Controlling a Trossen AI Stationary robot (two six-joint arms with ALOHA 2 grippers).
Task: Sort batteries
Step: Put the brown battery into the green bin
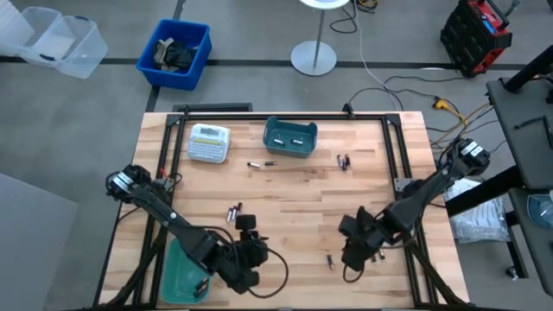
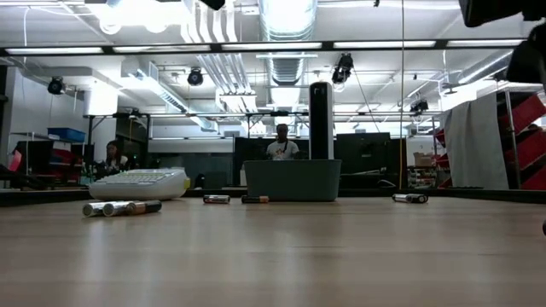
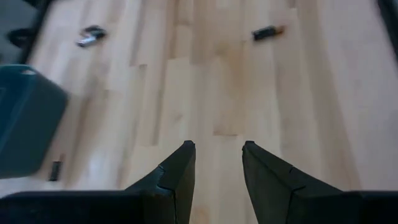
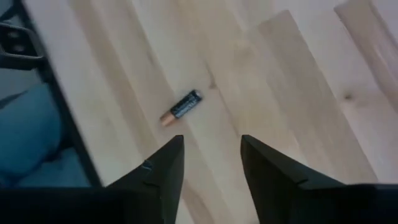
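Small batteries lie loose on the wooden table: one [image 1: 329, 259] near the front, three left of centre, some [image 1: 262, 163] before the far teal bin [image 1: 290, 138], and some [image 1: 343, 161] to that bin's right. My right gripper [image 1: 352, 246] hovers open just right of the front battery. In the right wrist view this dark battery with a copper end [image 4: 181, 107] lies on its side ahead of the gripper [image 4: 211, 146]. My left gripper [image 1: 249, 226] is open over bare wood [image 3: 217, 146], near the three. A second teal bin [image 1: 181, 268] sits at the near left.
A white label-maker [image 1: 208, 142] rests on the far left of the table, beside the far bin. Black frame rails [image 1: 164, 147] border the table. On the floor beyond are a blue crate [image 1: 175, 53] and a lamp base [image 1: 313, 58]. People [image 2: 281, 145] stand in the room behind.
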